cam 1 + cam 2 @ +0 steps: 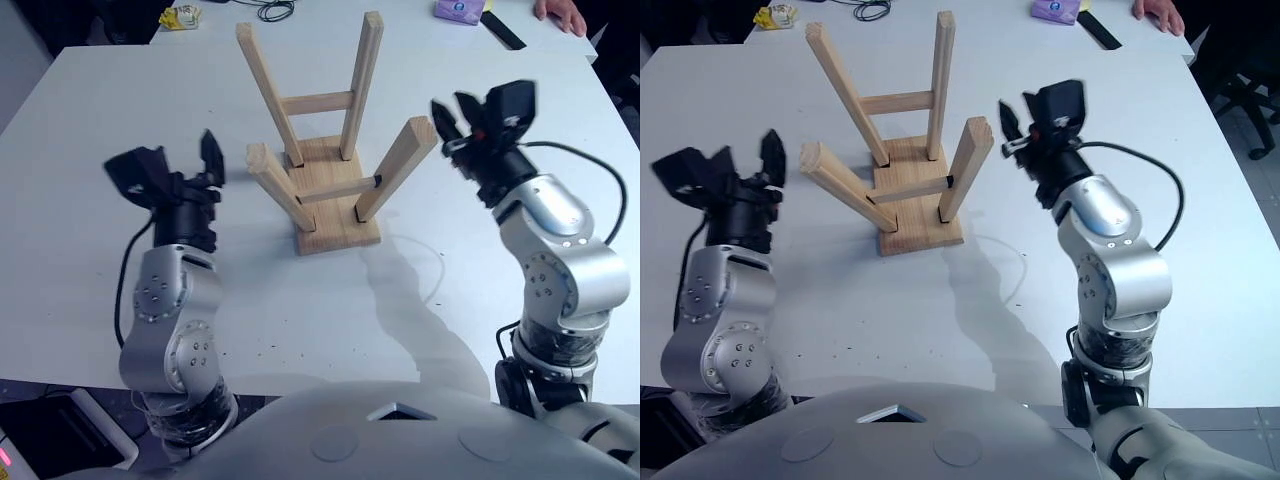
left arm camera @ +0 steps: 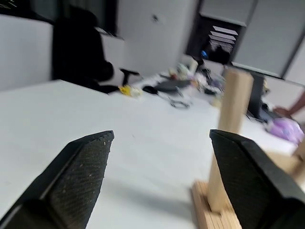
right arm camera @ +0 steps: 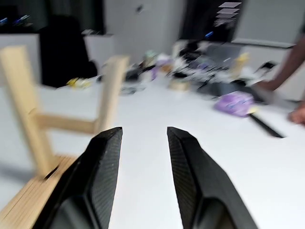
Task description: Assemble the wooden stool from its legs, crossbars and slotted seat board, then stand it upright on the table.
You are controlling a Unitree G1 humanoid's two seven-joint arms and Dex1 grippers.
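Observation:
The wooden stool stands upside down in the middle of the table, its slotted seat board (image 1: pixel 335 228) flat on the surface and four legs pointing up. Two crossbars (image 1: pixel 318 102) join the legs in pairs. The near-left leg (image 1: pixel 280 185) and near-right leg (image 1: pixel 400 165) lean outward. My left gripper (image 1: pixel 170 165) hovers open to the left of the stool, holding nothing; its wrist view shows a leg (image 2: pixel 231 109) just past one finger (image 2: pixel 248 167). My right gripper (image 1: pixel 478 112) is open to the right of the stool, empty, with the stool's legs (image 3: pixel 21 95) off to one side.
A purple packet (image 1: pixel 458 10), a black flat object (image 1: pixel 503 30) and a person's hand (image 1: pixel 560 10) are at the table's far right edge. A yellow item (image 1: pixel 183 15) and cables (image 1: pixel 275 10) lie at the far left. The thin shadow of my arm's cable curves right of the stool.

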